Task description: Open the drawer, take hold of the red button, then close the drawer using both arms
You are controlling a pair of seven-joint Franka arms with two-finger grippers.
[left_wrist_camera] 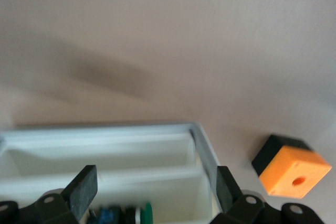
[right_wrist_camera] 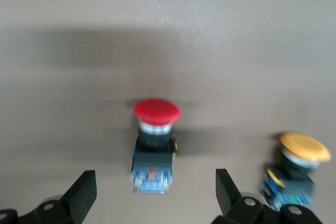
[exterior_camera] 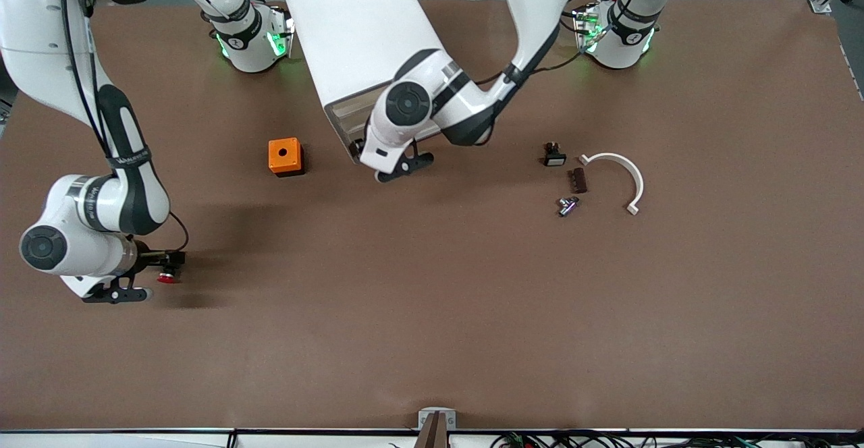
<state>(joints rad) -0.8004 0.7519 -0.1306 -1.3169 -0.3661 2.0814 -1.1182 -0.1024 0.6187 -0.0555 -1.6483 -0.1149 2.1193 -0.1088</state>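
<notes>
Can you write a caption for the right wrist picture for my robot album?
Right claw open above a small red-capped push button lying on the brown table, an orange-yellow-capped button beside it.

Red-capped button, black-and-blue body; white drawer; orange box; brown table.

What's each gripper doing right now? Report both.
Left gripper: open, empty, at the drawer.
Right gripper: open, empty, the button on the table.

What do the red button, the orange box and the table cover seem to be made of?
Red button: likely glossy plastic cap, with a metallic-looking ring under it.
Orange box: probably matte plastic, given its even colour and clean edges.
Table cover: brown, dull, no shine; paper or fabric, unclear.
</notes>
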